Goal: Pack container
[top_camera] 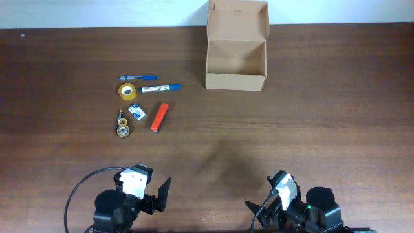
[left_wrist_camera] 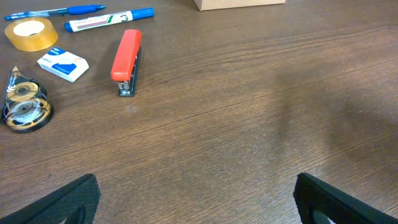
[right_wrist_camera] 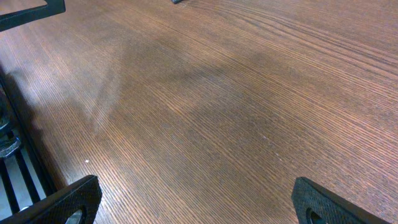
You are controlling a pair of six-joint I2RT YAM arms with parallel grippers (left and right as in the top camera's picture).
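An open cardboard box (top_camera: 235, 82) sat on the worktop (top_camera: 336, 116), likely light and crushable (best gripped by a side wall); both pairs of jaws stood apart, empty.

The dark wood-grain desk (left_wrist_camera: 249, 124) carries a small cluster ahead of the left fingers (left_wrist_camera: 65, 200) and off to their left. A red stapler (left_wrist_camera: 126, 59) is the piece closest to straight ahead. Further left lie a small blue-and-white box (left_wrist_camera: 62, 65) and a tape dispenser (left_wrist_camera: 25, 106). Beyond them are a roll of yellowish tape (left_wrist_camera: 31, 34), a blue marker (left_wrist_camera: 109, 20) and a blue pen (left_wrist_camera: 59, 11). An open cardboard box (top_camera: 236, 61) stands far ahead, between the two pairs of fingers, at the far edge.
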